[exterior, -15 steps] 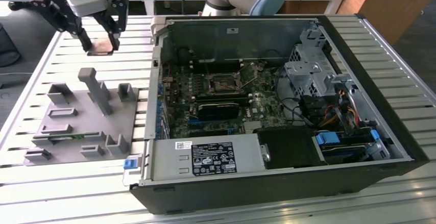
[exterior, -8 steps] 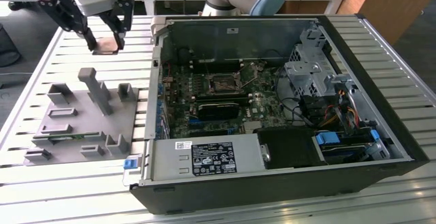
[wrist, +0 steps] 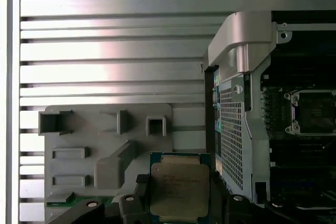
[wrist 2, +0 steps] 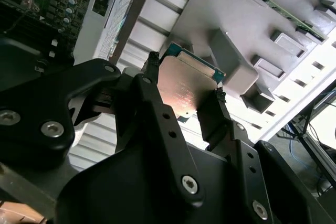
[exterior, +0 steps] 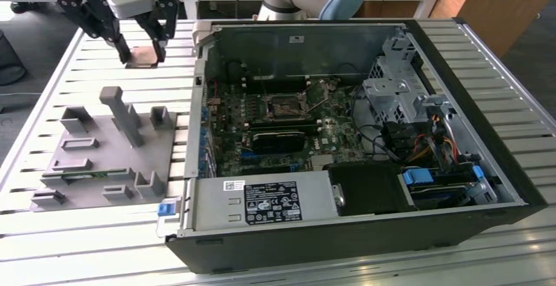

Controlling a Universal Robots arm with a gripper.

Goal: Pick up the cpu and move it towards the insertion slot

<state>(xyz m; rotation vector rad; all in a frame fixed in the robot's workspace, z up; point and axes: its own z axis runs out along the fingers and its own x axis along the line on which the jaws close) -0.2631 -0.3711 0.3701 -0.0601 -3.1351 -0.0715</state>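
My gripper (exterior: 144,57) hangs above the slatted table at the exterior view's upper left, left of the open computer case. It is shut on the cpu (exterior: 143,53), a flat square chip with a pale metal top. Both wrist views show the cpu (wrist 2: 186,85) (wrist: 179,188) clamped by two opposite edges between the black fingers (wrist 2: 212,114), lifted off the grey fixture. The insertion slot (exterior: 282,105), a square socket with a shiny frame and dark centre, lies on the motherboard inside the case, to the exterior view's right of the gripper. In the first wrist view the insertion slot (wrist: 314,111) is seen past the case wall.
The grey plastic fixture (exterior: 104,149) with upright blocks lies on the table below the gripper. The case's metal wall (exterior: 198,90) stands between gripper and motherboard. A long black card (exterior: 278,139) sits below the socket, with a power supply (exterior: 260,201) and drive cages (exterior: 408,103) nearby.
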